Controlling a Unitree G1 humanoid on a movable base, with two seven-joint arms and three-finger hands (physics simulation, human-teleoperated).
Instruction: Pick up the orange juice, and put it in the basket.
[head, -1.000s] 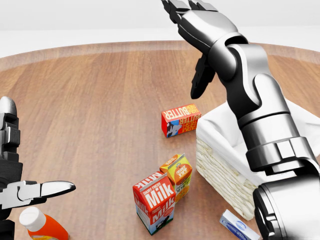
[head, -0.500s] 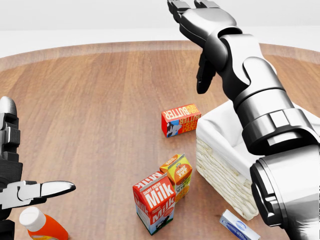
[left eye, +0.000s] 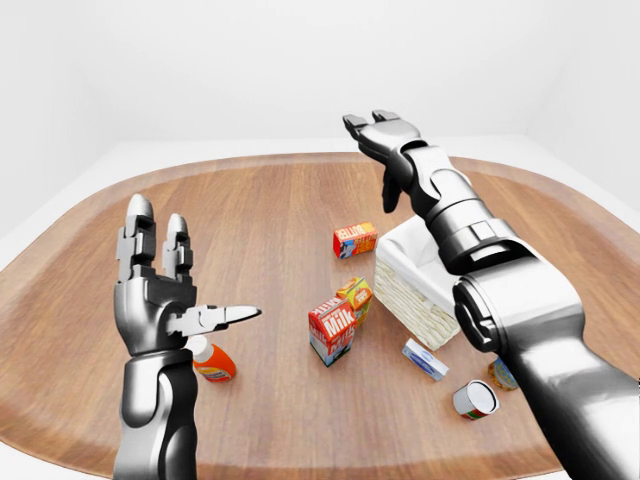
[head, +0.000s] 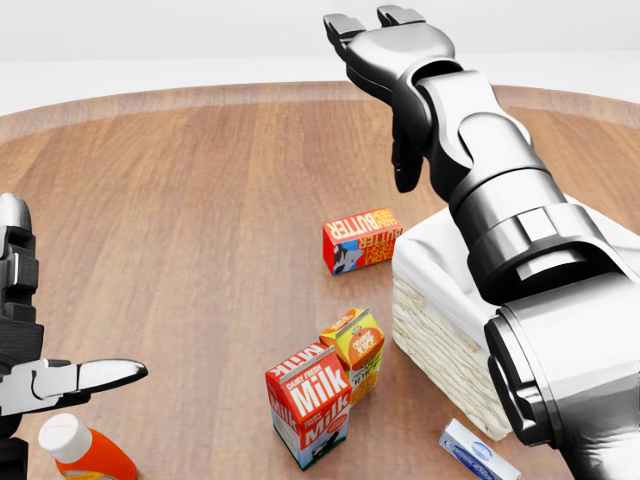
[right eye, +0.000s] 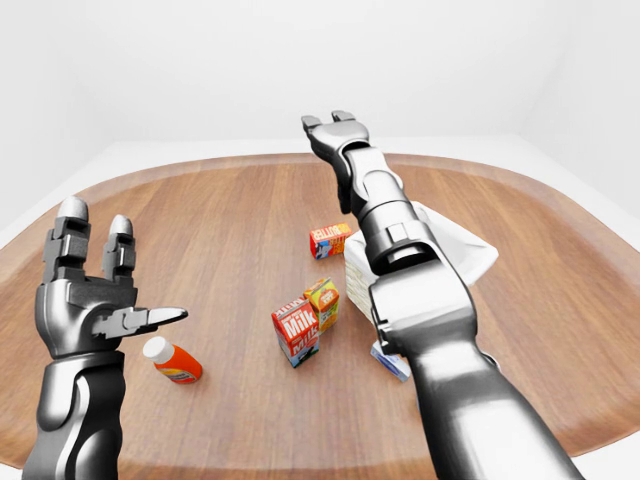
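The orange juice (head: 355, 345) is a small orange carton standing on the round wooden table, touching a red milk carton (head: 310, 402) at its lower left. The white-lined wicker basket (head: 440, 325) stands just right of the juice, partly hidden by my right arm. My right hand (head: 385, 90) is open and raised high above the table, up and right of the juice and beyond the basket. My left hand (left eye: 190, 275) is open at the left, fingers upright and thumb pointing right, holding nothing.
A red butter box (head: 362, 240) lies above the juice, next to the basket's upper left corner. An orange bottle with a white cap (head: 85, 450) lies under my left hand. A blue-white box (left eye: 425, 358) and a can (left eye: 475, 398) lie below the basket.
My right forearm has swung and turned, the hand shifting slightly left at the top of the head view. The left hand has barely moved. No object has moved.
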